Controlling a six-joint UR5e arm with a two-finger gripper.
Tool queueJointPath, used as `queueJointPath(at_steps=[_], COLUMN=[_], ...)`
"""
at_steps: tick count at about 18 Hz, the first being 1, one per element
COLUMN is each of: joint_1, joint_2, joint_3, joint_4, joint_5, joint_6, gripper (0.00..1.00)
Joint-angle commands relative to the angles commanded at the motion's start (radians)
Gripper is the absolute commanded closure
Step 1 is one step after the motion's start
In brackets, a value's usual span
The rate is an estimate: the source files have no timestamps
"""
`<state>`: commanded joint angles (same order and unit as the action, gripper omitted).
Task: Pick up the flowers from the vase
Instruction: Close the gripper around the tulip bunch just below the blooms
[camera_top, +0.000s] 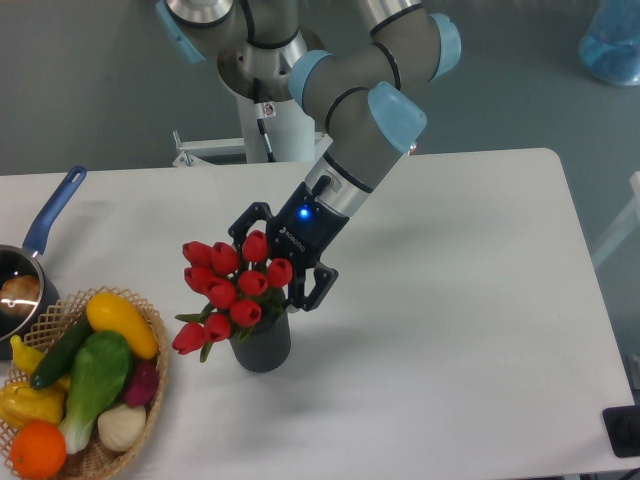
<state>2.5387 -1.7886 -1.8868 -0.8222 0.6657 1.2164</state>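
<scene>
flowers (228, 287) looking glossy plastic, vase (262, 343) matt ribbed grey, gripper (271, 262) matt black, table (450, 300) showing smooth matt white

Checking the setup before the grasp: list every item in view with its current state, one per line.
flowers: standing in the vase, leaning left, not yet lifted.
vase: upright on the table, holding the flowers.
gripper: open, fingers either side of the upper blooms, blue light on.
basket: upright, full of vegetables.
saucepan: upright at the left edge, handle pointing away, something pale inside.
table: white, carrying all of this.
</scene>
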Motion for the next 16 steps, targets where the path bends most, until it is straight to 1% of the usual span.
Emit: queueJointPath(at_steps=[4,5,6,11,12,13,14,16], joint_1=[0.000,0.000,0.000,0.000,0.002,0.002,0.002,0.002], joint_2=[0.000,0.000,0.000,-0.002,0.000,0.000,0.000,0.000], joint_3=[0.000,0.002,0.002,0.005,0.005,0.003,0.003,0.003], joint_4=[0.000,0.000,0.000,0.000,0.000,0.000,-0.002,0.000], joint_5=[0.000,0.000,0.002,0.002,0.002,0.002,0.002,0.002], joint_6=[0.000,-0.003,-0.003,-0.005,-0.005,-0.005,-0.005,-0.005], gripper=[0.11,0.19,0.21,0.22,0.24,0.30,0.31,0.39])
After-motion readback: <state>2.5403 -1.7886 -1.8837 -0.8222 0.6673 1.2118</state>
